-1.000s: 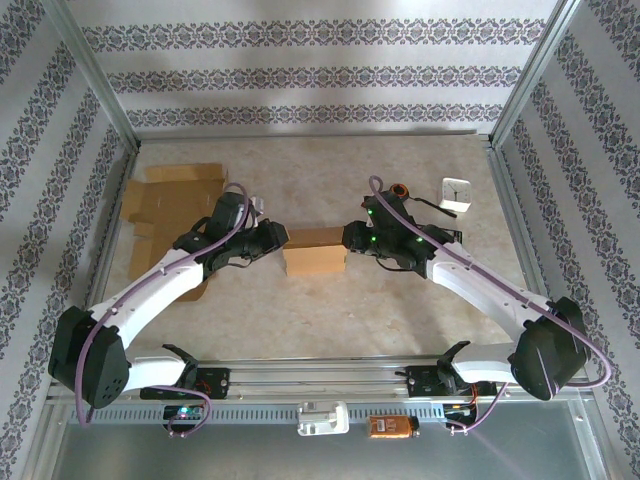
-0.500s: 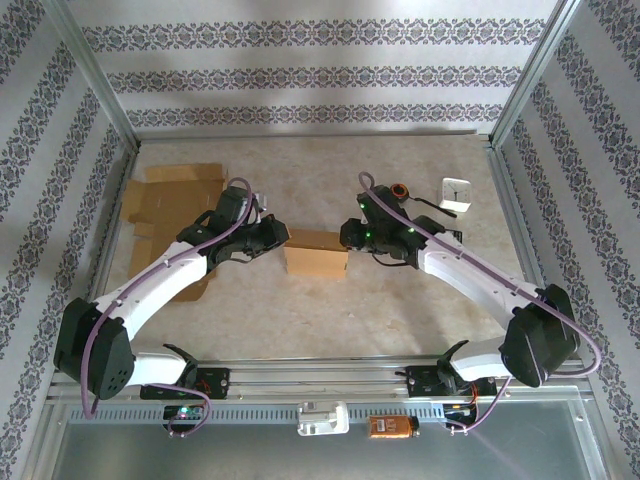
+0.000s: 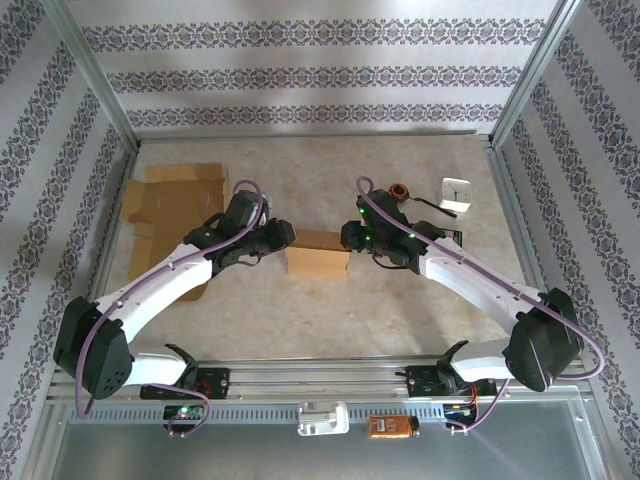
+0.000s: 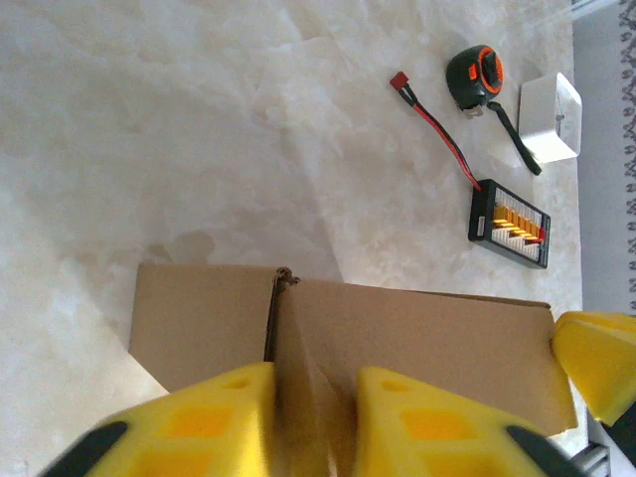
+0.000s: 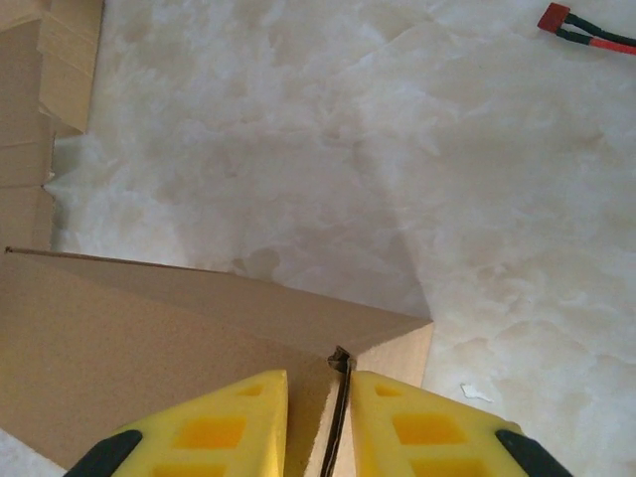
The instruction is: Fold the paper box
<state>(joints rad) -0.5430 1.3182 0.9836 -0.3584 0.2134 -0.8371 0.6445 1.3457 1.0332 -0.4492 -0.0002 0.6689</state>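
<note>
The brown paper box (image 3: 318, 262) stands folded up at the table's middle, with one gripper at each end. My left gripper (image 3: 283, 240) is at its left end. In the left wrist view its yellow fingers (image 4: 214, 417) stand a little apart, open, astride a cardboard ridge next to a seam of the box (image 4: 427, 338). My right gripper (image 3: 347, 240) is at the right end. In the right wrist view it (image 5: 320, 397) is a little open, astride the end flap by the box's corner seam (image 5: 149, 328). A yellow finger of the right gripper (image 4: 596, 358) shows past the box's far end.
Flat cardboard sheets (image 3: 170, 205) lie at the left. A white clock (image 3: 456, 192), a black-and-orange tape measure (image 4: 474, 77), a red-tipped cable (image 4: 427, 114) and a black connector board (image 4: 510, 224) lie beyond the box at the right. Metal frame posts stand at the table's corners.
The left jaws closed tighter and then parted again. The left arm and the box shifted slightly to the right. The right gripper has stayed on the box's end.
</note>
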